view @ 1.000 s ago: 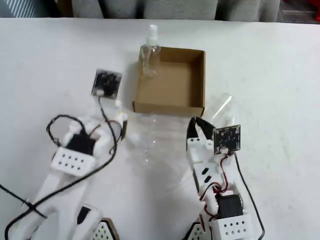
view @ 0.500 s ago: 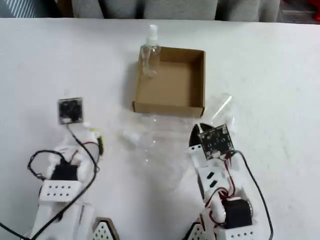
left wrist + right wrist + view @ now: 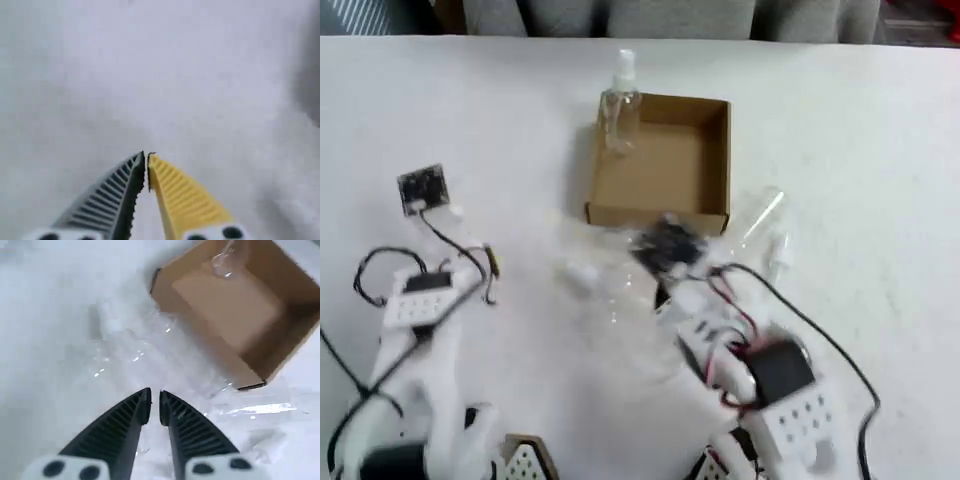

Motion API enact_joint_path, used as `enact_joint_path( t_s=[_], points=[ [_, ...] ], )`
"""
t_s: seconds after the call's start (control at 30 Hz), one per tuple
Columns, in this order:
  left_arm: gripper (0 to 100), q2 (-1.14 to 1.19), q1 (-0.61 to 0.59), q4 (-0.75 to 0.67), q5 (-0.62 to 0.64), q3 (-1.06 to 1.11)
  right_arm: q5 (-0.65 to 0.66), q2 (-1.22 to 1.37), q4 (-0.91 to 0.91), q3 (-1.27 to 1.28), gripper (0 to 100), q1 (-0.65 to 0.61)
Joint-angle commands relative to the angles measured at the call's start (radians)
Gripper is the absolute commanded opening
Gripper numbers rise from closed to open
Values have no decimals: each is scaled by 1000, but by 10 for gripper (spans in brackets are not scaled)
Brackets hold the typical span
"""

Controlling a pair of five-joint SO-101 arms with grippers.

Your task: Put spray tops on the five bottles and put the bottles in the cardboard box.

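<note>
High view: a cardboard box (image 3: 658, 214) sits mid-table (image 3: 880, 130); one bottle (image 3: 618, 112) wearing a spray top (image 3: 625, 62) stands at the box's far left corner; clear bottles (image 3: 620, 285) lie just in front of the box, hard to make out; the left arm (image 3: 420, 300) is well off to the left; the right arm (image 3: 760, 370) leans over the lying bottles.

Left wrist view: the left gripper (image 3: 146, 167) has its grey and yellow fingers pressed together on nothing, above bare table.

Right wrist view: the right gripper (image 3: 155, 407) has its fingers nearly together, a thin slit between them, nothing held; it hangs above the lying bottles, the box just beyond.

1 spray-topped bottle (image 3: 619, 110) stands upright inside the open cardboard box (image 3: 655, 212).
</note>
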Motion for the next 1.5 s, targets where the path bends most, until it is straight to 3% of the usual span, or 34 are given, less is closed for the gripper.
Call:
enact_joint_path(
  t_s=[0.0,0.17,0.33,0.53,0.93,1.13,1.2,1.3,1.4,1.47],
  points=[
    [24,170,-56,-31,14,-161,28,271,154,-204,96,-97],
    [24,375,-128,-18,74,-324,158,532,186,-269,152,-180],
    [24,429,-134,44,121,-390,157,647,56,-222,166,-220],
    [24,432,-136,43,121,-393,166,739,-90,-135,259,-223],
    [24,432,-136,43,121,-388,192,977,-298,-127,231,-200],
    [24,432,-136,44,121,-388,192,975,-300,-133,228,-200],
    [24,432,-136,44,121,-388,190,963,-286,-133,180,-197],
    [24,432,-136,46,121,-388,180,926,-257,-138,15,-197],
    [24,432,-136,48,121,-388,86,860,-255,-138,50,-196],
    [24,430,-136,48,121,-388,29,800,-248,-149,19,-200]
  ],
)
